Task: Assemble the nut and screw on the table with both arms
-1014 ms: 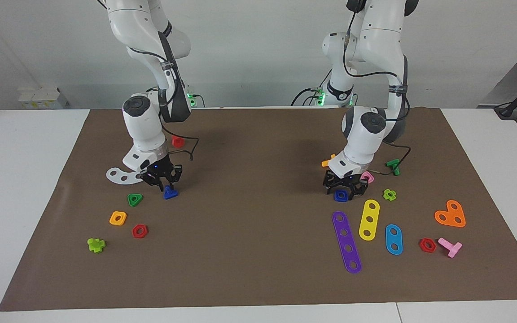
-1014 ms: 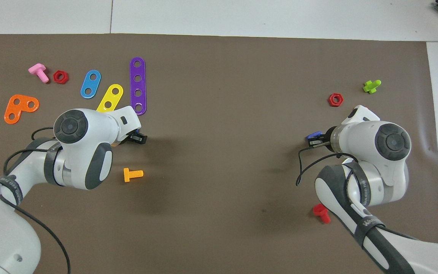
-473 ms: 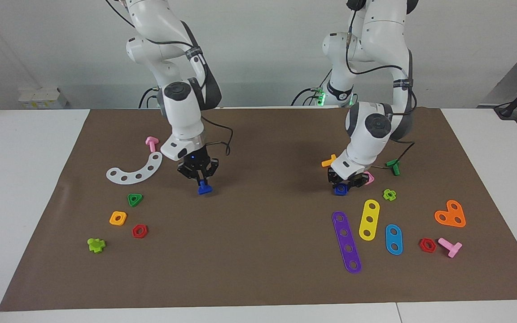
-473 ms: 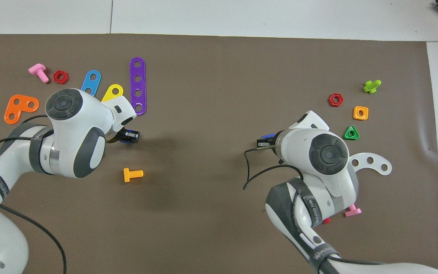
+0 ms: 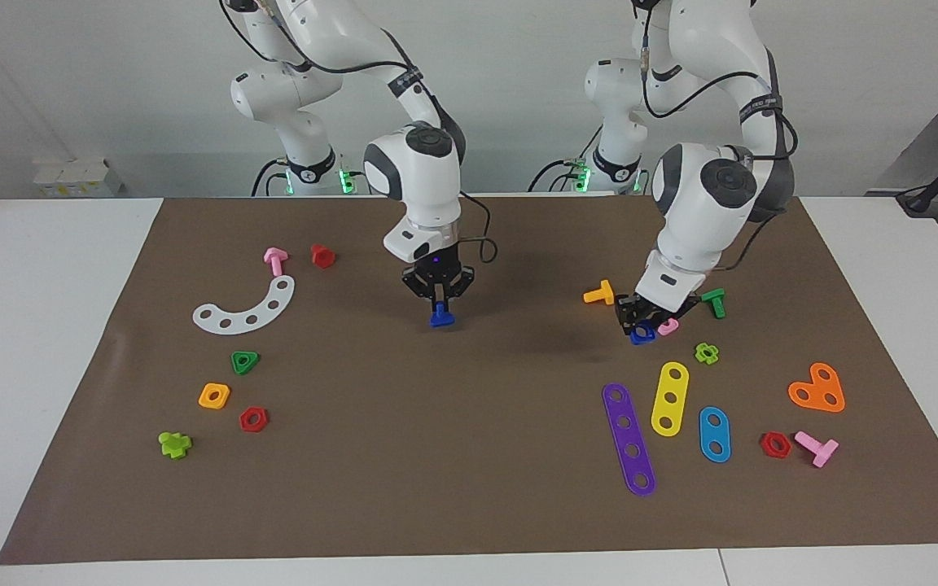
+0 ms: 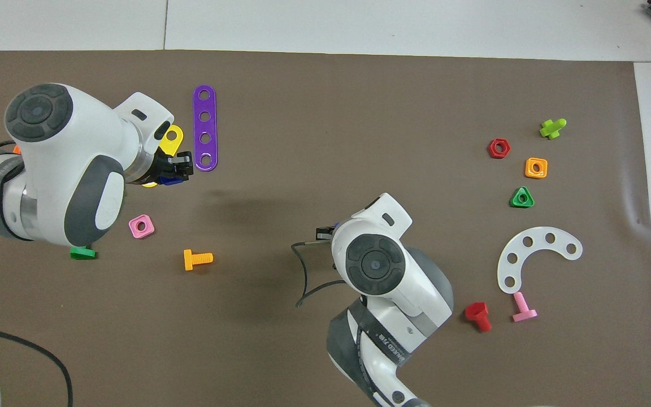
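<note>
My right gripper (image 5: 438, 306) is shut on the dark-blue screw (image 5: 440, 317) and holds it, head down, in the air over the middle of the brown mat (image 5: 469, 472). In the overhead view the right gripper (image 6: 325, 232) is mostly hidden under its own wrist, and the screw is hidden there too. My left gripper (image 5: 641, 324) is shut on the dark-blue nut (image 5: 642, 334) and holds it well above the mat, beside the pink square nut (image 5: 668, 327). In the overhead view the left gripper (image 6: 177, 168) shows with the nut (image 6: 171, 181) under it.
An orange bolt (image 5: 599, 294), a green bolt (image 5: 713, 302), and purple (image 5: 628, 439), yellow (image 5: 669, 398) and blue (image 5: 714, 434) strips lie around the left gripper. A white curved strip (image 5: 245, 306), a green triangular nut (image 5: 245, 361) and an orange square nut (image 5: 214, 395) lie toward the right arm's end.
My right gripper has lifted the screw off the mat and carried it toward the table's middle. My left gripper has lifted the nut well off the mat and turned it.
</note>
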Action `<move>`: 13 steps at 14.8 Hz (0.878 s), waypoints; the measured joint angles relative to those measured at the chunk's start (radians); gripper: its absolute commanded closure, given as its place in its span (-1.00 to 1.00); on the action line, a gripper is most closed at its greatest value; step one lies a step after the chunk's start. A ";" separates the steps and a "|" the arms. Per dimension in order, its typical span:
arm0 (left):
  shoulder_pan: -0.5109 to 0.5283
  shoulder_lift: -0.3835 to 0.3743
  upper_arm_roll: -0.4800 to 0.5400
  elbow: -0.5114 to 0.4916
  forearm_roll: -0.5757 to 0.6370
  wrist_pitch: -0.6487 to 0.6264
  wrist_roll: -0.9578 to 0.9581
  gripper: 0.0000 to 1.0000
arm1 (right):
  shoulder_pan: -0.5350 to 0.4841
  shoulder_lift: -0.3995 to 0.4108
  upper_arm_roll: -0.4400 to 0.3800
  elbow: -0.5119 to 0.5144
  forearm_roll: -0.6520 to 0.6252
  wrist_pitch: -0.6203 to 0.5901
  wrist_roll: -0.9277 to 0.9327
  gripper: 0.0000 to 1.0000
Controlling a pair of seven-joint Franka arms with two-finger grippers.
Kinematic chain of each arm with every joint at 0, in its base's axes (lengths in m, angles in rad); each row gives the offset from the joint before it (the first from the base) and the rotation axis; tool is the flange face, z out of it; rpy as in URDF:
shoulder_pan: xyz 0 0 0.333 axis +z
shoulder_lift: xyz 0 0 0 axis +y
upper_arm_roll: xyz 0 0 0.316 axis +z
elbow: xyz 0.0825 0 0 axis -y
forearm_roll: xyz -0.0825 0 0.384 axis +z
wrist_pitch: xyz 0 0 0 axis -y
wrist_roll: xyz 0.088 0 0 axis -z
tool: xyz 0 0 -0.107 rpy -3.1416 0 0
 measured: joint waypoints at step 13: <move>-0.179 0.010 -0.018 -0.012 -0.005 0.106 -0.482 1.00 | -0.042 -0.054 -0.012 0.037 -0.040 -0.092 0.087 -1.00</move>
